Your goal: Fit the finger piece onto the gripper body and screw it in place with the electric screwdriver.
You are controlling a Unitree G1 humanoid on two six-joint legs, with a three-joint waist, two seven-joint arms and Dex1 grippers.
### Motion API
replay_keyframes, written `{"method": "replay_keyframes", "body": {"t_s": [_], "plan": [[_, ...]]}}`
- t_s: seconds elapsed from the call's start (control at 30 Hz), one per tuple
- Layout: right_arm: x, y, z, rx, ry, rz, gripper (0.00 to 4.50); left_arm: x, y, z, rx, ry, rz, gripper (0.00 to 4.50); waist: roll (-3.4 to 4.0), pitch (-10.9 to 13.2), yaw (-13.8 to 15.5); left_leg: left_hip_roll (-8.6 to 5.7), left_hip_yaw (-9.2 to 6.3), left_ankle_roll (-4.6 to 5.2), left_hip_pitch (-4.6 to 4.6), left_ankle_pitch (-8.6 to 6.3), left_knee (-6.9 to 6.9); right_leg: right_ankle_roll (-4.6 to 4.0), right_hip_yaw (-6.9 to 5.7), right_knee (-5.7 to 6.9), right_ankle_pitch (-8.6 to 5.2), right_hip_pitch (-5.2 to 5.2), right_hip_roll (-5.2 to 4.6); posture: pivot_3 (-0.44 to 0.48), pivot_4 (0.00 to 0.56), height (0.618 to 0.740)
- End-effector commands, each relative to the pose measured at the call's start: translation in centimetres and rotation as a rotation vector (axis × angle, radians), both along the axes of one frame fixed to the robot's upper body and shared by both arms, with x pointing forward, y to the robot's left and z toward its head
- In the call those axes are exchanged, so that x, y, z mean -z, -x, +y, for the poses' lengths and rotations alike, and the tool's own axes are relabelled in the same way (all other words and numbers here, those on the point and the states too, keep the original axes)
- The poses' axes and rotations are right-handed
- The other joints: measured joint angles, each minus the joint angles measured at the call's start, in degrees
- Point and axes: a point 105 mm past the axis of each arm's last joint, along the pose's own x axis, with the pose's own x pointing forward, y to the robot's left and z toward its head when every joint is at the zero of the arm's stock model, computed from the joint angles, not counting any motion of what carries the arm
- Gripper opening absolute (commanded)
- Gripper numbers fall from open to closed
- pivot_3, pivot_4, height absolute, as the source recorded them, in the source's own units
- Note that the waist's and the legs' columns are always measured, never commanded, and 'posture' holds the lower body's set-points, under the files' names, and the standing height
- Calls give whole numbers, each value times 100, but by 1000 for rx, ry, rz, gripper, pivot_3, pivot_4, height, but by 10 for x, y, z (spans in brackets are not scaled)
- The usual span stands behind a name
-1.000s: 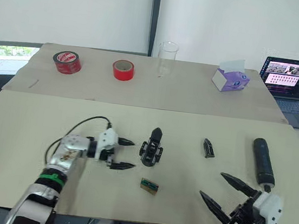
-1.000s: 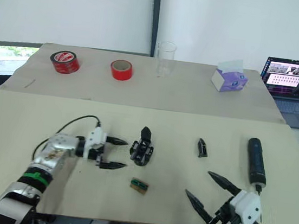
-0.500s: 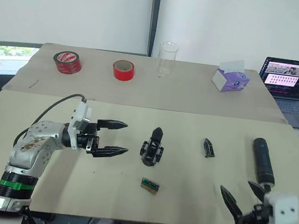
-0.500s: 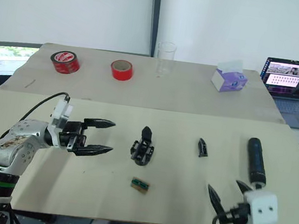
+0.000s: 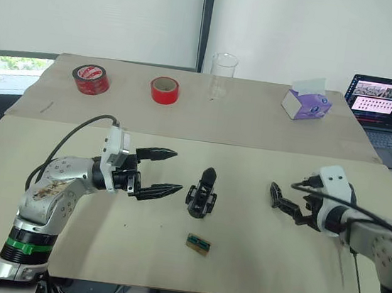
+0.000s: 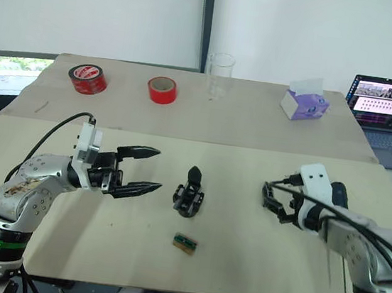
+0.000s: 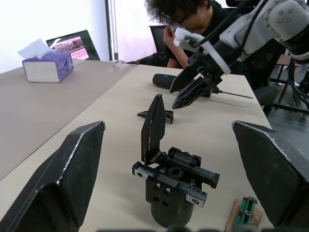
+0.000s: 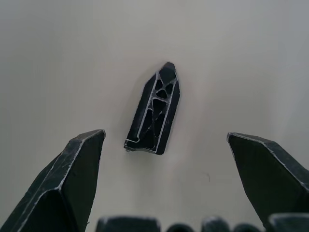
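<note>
Hovering over the finger piece [image 8: 153, 114], the right pincer [image 8: 169, 179] has its fingers spread wide apart, one on each side of the piece, not touching it.

On the tan surface [image 5: 238, 266] the finger piece lies flat, well to the right of the gripper body [image 5: 202, 192], which stands upright on its round base with one pointed finger up. The left pincer [image 5: 155, 173] sits just left of the gripper body, fingers apart and pointing at it, holding nothing. A small green-and-brown block [image 5: 197, 243] lies near the body's front. The electric screwdriver [image 7: 166, 80] lies beyond the right pincer, thin bit sticking out.
</note>
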Motion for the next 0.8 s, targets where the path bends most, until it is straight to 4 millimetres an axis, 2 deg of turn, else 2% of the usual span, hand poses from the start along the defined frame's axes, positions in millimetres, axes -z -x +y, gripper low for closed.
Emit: {"method": "replay_keyframes", "body": {"t_s": [0.03,0.2,0.33,0.43,0.53,0.6,0.77,0.8], "plan": [[2,-10,-5,33,16,39,4500,-7,8,-5,10,0,-47,4454,0,0,4,0,-1,0,-5,0,0,1,-2,0,0,-3,1,0,150,740],[12,-22,3,22,-14,140,4500,-6,11,-5,5,-10,-52,4454,0,0,-5,3,-2,0,-3,1,2,1,-3,4,2,-3,4,0,150,740],[22,-24,1,19,63,206,4500,-7,11,-1,-16,-21,-56,4454,0,0,-10,3,-3,0,-5,1,1,2,-4,2,2,-4,3,0,150,740],[30,-22,7,-9,96,239,4500,-7,11,1,-28,-21,-58,4454,-4,-3,-19,3,-2,0,-4,0,5,3,-4,2,3,0,1,0,150,740],[36,-18,16,-39,83,267,3716,-7,11,2,-33,-22,-59,4500,-9,-5,-21,4,-3,0,-1,0,6,3,-5,3,3,3,2,0,150,740],[38,-15,19,-47,72,284,2997,-7,10,2,-34,-23,-59,4500,-12,-7,-23,5,-3,0,1,0,5,3,-5,3,3,4,3,0,150,740],[41,-11,17,-38,56,311,1270,-7,8,3,-33,-27,-61,4500,-16,-10,-6,5,-4,0,1,0,5,3,-7,3,3,4,2,0,150,740],[42,-9,15,-33,51,319,1109,-7,7,4,-32,-28,-62,4500,-16,-10,1,5,-4,0,0,0,5,3,-7,2,3,4,1,0,150,740]]}}
